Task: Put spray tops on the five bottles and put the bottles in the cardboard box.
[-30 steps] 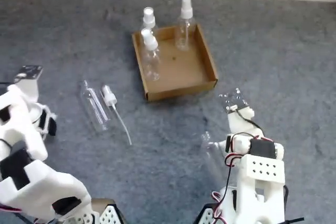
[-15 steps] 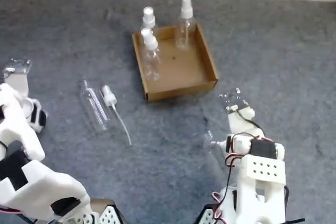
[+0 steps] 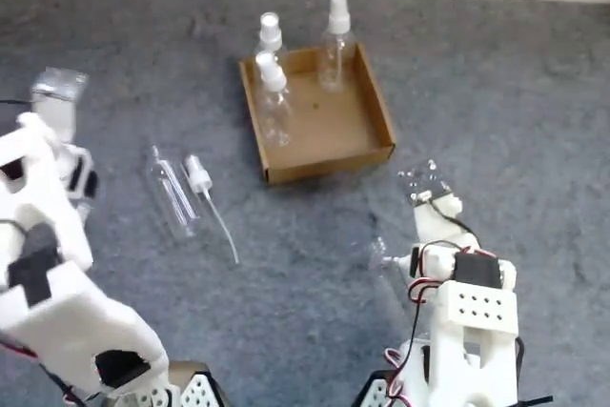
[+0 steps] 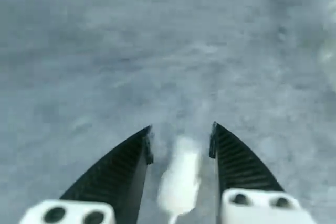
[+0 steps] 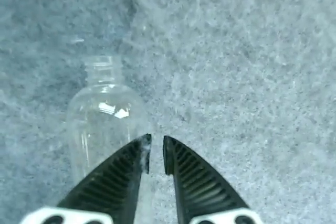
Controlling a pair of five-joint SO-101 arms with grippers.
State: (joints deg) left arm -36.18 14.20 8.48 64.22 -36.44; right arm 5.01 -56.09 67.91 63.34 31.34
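The cardboard box [image 3: 379, 119] holds two capped bottles, one near its left wall [image 3: 274, 107] and one at its back [image 3: 334, 40]. A third capped bottle [image 3: 270, 37] stands at the back left corner. A capless bottle [image 3: 172, 195] lies left of the box beside a loose spray top [image 3: 200, 176]. Another capless bottle [image 3: 383, 274] [image 5: 105, 124] lies next to my right gripper [image 3: 424, 183] [image 5: 156, 148], which is shut beside it with nothing between its fingers. My left gripper [image 3: 78, 186] [image 4: 180, 132] is at the far left, fingers apart, with a blurred white thing [image 4: 181, 179] between them.
Grey carpet covers the table. The spray top's thin tube [image 3: 222, 228] trails toward the front. Both arm bases stand at the front edge, left and right.
My left gripper swung out to the left and then farther back along the table's left side. The right arm, bottles and box have stayed put.
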